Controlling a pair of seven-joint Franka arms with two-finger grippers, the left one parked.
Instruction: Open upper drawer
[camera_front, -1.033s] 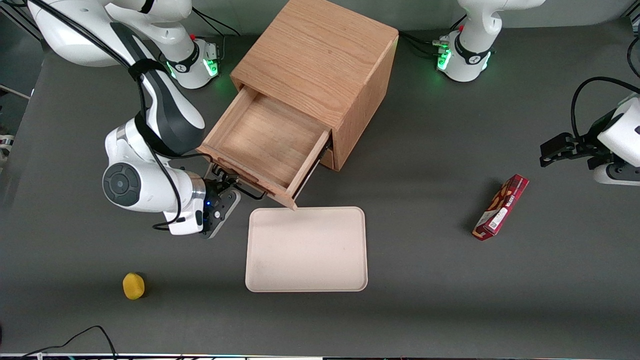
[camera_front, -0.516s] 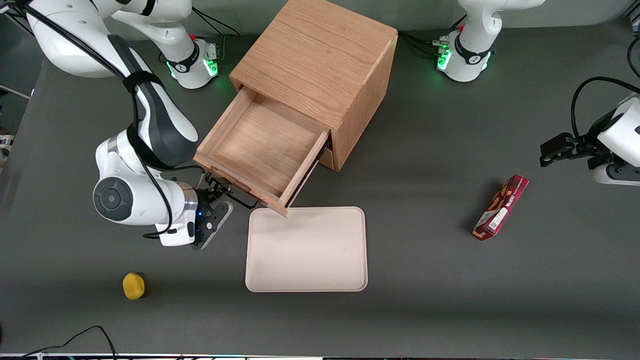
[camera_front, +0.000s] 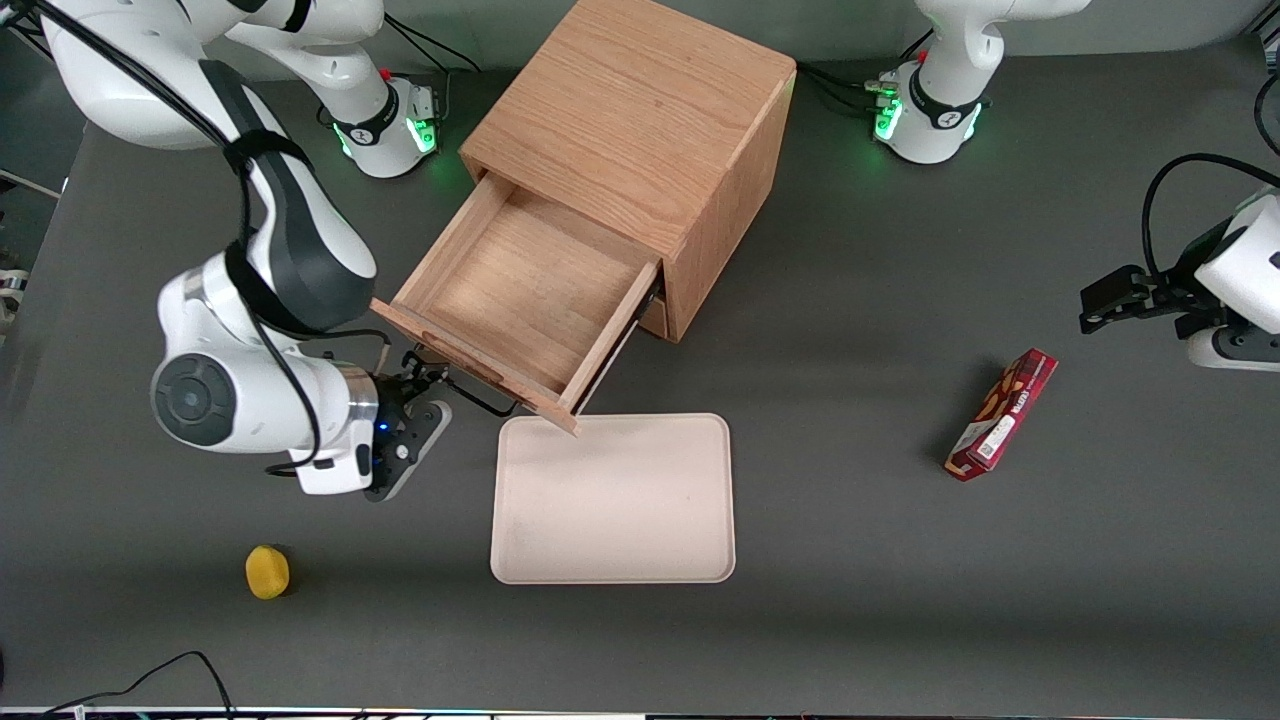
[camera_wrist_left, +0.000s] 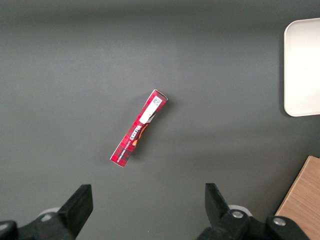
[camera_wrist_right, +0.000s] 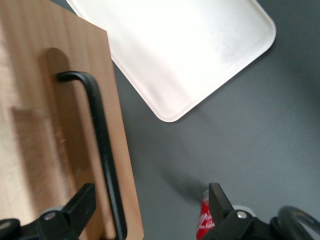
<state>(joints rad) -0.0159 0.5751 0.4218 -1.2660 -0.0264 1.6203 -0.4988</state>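
The oak cabinet (camera_front: 640, 110) stands in the middle of the table. Its upper drawer (camera_front: 510, 285) is pulled far out, so its bare wooden inside shows. The thin black bar handle (camera_front: 480, 395) runs along the drawer front, which faces the front camera. My right gripper (camera_front: 420, 385) is at the handle's end toward the working arm's side, just in front of the drawer. In the right wrist view the gripper (camera_wrist_right: 150, 195) is open wide. The handle (camera_wrist_right: 100, 135) on the drawer front (camera_wrist_right: 40, 125) passes between the jaws, close to one finger (camera_wrist_right: 82, 200), and nothing is gripped.
A cream tray (camera_front: 612, 498) lies on the table just in front of the drawer, nearer the camera; it shows in the wrist views too (camera_wrist_right: 175, 45) (camera_wrist_left: 302, 65). A red snack box (camera_front: 1003, 413) (camera_wrist_left: 139, 128) lies toward the parked arm's end. A yellow object (camera_front: 267, 571) lies near the front edge.
The drawer slid out a little further. My right arm and gripper moved along with it, toward the working arm's end of the table and nearer the camera.
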